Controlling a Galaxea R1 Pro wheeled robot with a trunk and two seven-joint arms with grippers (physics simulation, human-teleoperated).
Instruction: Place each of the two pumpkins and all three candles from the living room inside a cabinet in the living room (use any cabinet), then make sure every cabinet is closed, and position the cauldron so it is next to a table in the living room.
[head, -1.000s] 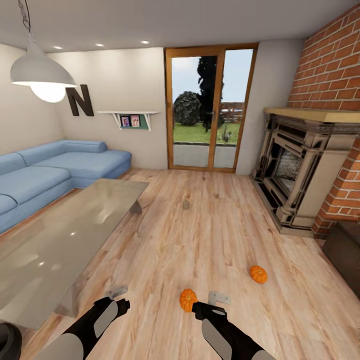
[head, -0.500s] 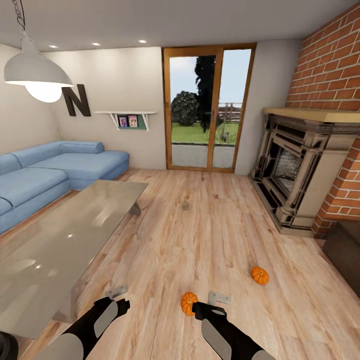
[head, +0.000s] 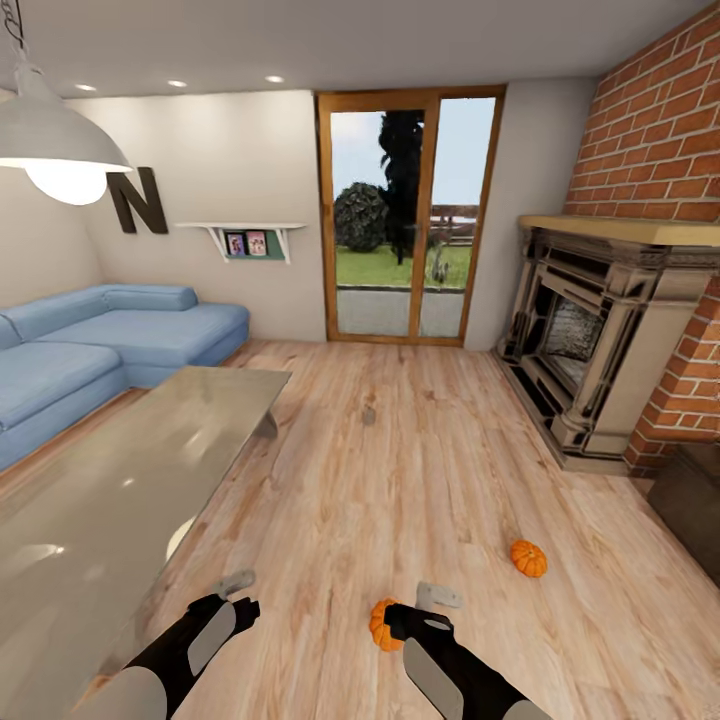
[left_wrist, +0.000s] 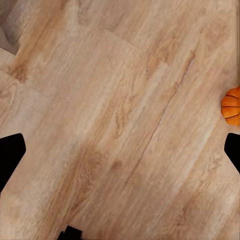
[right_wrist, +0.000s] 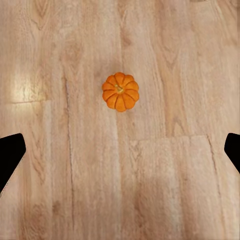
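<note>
- Both sets of jaws stand spread wide with nothing between them: the left gripper (head: 236, 591) and right gripper (head: 428, 608) hang low in the head view, and each wrist view shows its dark fingertips at opposite side edges over bare planks.
- Wood plank floor (head: 400, 470) fills the middle of the head view, running open from the grippers up to the glazed doors (head: 405, 215) at upper centre.
- Along the left edge of the frame lies the table (head: 110, 500), its glossy grey top reaching from the lower left corner up toward centre; its near long edge borders the open floor.
- Behind the table, at middle left, sits the blue sofa (head: 110, 335).
- At the right edge stand the fireplace surround (head: 600, 330) and brick chimney (head: 660, 130), and a dark cabinet (head: 695, 515) corner pokes in at lower right.
- One pumpkin (head: 382, 625) lies on the floor at bottom centre, just beside the right gripper and partly hidden by it; the right wrist view shows it (right_wrist: 120, 91) upright on bare planks.
- A second pumpkin (head: 528, 558) rests at lower right, apart from the first, between it and the cabinet.
- A small candle-like stub (head: 369, 414) stands mid-floor, too small to be sure.
</note>
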